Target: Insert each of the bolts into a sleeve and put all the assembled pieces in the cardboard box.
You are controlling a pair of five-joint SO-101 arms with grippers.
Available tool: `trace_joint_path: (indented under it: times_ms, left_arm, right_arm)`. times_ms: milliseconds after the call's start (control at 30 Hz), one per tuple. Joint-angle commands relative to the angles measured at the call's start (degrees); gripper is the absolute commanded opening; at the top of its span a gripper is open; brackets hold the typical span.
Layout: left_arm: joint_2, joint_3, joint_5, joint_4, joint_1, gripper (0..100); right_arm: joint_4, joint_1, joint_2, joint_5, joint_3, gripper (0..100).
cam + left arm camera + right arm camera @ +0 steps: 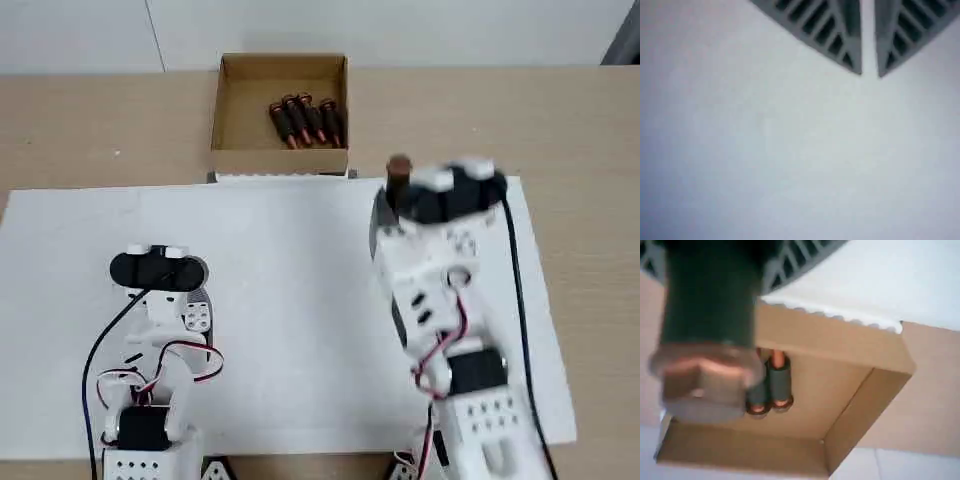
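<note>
The cardboard box (232, 100) stands at the back of the table with several assembled bolt-and-sleeve pieces (307, 121) lying side by side in it. My right gripper (393, 200) hovers just off the box's front right corner, shut on another assembled piece (398, 167). In the right wrist view its dark sleeve (710, 295) and copper bolt head (705, 385) hang over the box (860, 405), with two boxed pieces (771, 385) behind. My left gripper (185, 275) points down at the white sheet, and its fingertips (855, 57) are nearly together with nothing between them.
A large white sheet (290, 300) covers the table in front of the box. Bare wooden tabletop (100, 120) lies to either side of the box. Both arm bases stand at the near edge.
</note>
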Motion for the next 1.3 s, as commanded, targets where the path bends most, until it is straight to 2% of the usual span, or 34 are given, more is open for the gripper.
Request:
trace_joint_path:
  times_ms: [0, 167, 500, 833, 1000, 1133, 1267]
  left_arm:
    - [-0.62, -0.31, 0.26, 0.35, 0.09, 1]
    - [-0.62, -0.31, 0.26, 0.35, 0.09, 1]
    - [-0.62, -0.31, 0.26, 0.35, 0.09, 1]
    - [-0.62, -0.31, 0.26, 0.35, 0.09, 1]
    - [-0.62, -0.31, 0.26, 0.35, 0.09, 1]
    - [-0.62, -0.31, 0.26, 0.35, 0.09, 1]
    - [-0.62, -0.31, 0.26, 0.35, 0.09, 1]
  right_arm:
    - [-7.16, 0.31, 12.7, -0.62, -11.43, 0.3]
    - [-15.78, 0.22, 29.23, -0.62, -20.84, 0.3]
    - [-24.48, -0.04, 62.73, -0.44, -47.56, 0.4]
    - [-25.19, -0.31, 92.53, -0.53, -78.77, 0.4]
    - [-24.66, -1.45, 101.14, -0.35, -87.38, 0.6]
    - [-24.57, -3.47, 103.52, 7.03, -88.26, 0.8]
    - [-24.57, -4.88, 104.22, 8.26, -88.26, 0.9]
